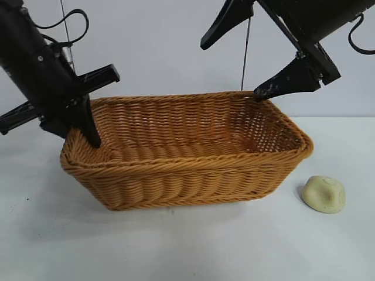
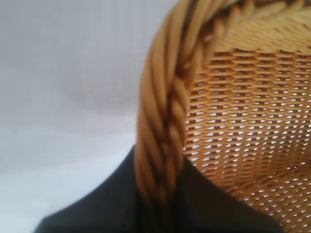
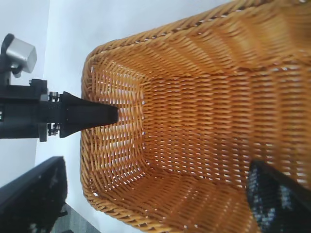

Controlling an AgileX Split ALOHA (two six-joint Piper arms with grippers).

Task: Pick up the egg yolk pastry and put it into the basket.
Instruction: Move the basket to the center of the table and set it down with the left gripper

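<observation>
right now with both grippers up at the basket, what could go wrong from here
1. The left gripper is clamped on the basket's braided rim at its left end; any pull could tip or drag it.
2. The right gripper hangs open above the far rim, while the egg yolk pastry lies outside on the table; reaching for it may knock the basket.

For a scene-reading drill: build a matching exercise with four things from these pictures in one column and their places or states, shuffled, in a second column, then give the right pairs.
Things
1. small pale cream-yellow dome-shaped pastry
2. large golden-brown woven wicker basket
3. black left gripper
4. black right gripper

Places or states
A. jaws wide open, above the basket's far right corner
B. on the white table, outside the basket, to its right in the exterior view
C. closed on the basket's braided rim at its left end
D. nothing inside it

Pairs: 1-B, 2-D, 3-C, 4-A
</observation>
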